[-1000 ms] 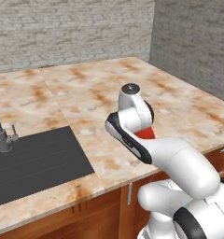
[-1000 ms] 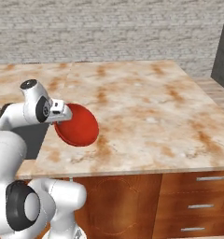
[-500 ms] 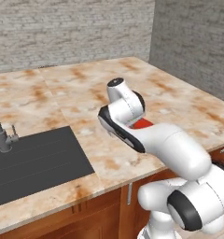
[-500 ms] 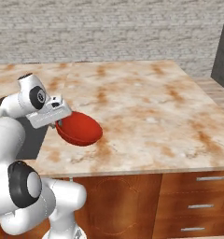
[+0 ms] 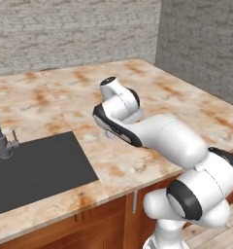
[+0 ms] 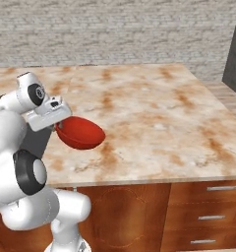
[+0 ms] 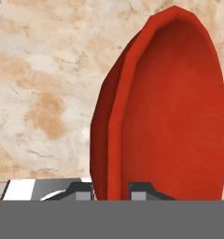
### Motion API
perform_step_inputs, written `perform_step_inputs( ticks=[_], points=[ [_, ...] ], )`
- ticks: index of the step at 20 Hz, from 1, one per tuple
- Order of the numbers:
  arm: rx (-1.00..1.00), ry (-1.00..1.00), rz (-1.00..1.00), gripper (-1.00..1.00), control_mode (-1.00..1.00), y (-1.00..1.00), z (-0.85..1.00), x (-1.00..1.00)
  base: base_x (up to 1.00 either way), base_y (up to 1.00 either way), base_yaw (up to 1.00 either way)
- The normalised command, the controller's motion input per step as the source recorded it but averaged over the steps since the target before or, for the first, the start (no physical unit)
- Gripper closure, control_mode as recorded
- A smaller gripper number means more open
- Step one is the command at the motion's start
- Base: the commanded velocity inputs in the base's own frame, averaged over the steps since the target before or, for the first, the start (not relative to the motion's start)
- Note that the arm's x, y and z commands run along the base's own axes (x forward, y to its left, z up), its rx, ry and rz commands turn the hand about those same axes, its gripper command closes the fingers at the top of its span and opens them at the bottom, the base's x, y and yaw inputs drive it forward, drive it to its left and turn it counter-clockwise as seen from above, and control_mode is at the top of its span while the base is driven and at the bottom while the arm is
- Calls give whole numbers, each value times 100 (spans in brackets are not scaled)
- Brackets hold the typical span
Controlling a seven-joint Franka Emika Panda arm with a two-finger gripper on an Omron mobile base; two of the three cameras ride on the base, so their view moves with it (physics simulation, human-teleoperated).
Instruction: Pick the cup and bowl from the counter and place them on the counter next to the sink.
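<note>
Closest to the cameras, a row of reddish-brown wooden cabinets runs under the front edge of the desk, a beige marble-like stone top with rust-orange veins. The white robot arm bends over this front part of the desk. At its end, the hand pinches the rim of a plain glossy red round shallow bowl: in the hand view one dark fingertip sits on the bowl's outer side and the other on its inner side, with the red wall between them. In the right base view the bowl hangs just above the desk, near its front edge, with its opening facing mostly upward and slightly tilted. In the left base view the arm covers the bowl. To the arm's left, a dark grey rectangular recessed sink is set into the desk, close to the front edge, with a thin dark metal faucet standing at its far side. Beyond the desk rises a grey stone-brick wall.
</note>
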Motion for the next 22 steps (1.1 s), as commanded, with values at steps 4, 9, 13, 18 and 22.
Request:
perform_step_inputs(
  ticks=[4, 9, 13, 18, 22],
  points=[
    [1, -8, 2, 100, -100, 17, -24, 13, 0, 0, 0],
    [0, -9, 3, 100, -100, 21, -36, 21, 0, 0, 0],
    [0, -2, 4, 100, -100, 29, -15, 17, 0, 0, 0],
    [0, 0, 9, 100, -100, 36, -2, 21, 0, 0, 0],
    [0, 4, 7, 100, -100, 23, -8, 8, 0, 0, 0]
  ],
)
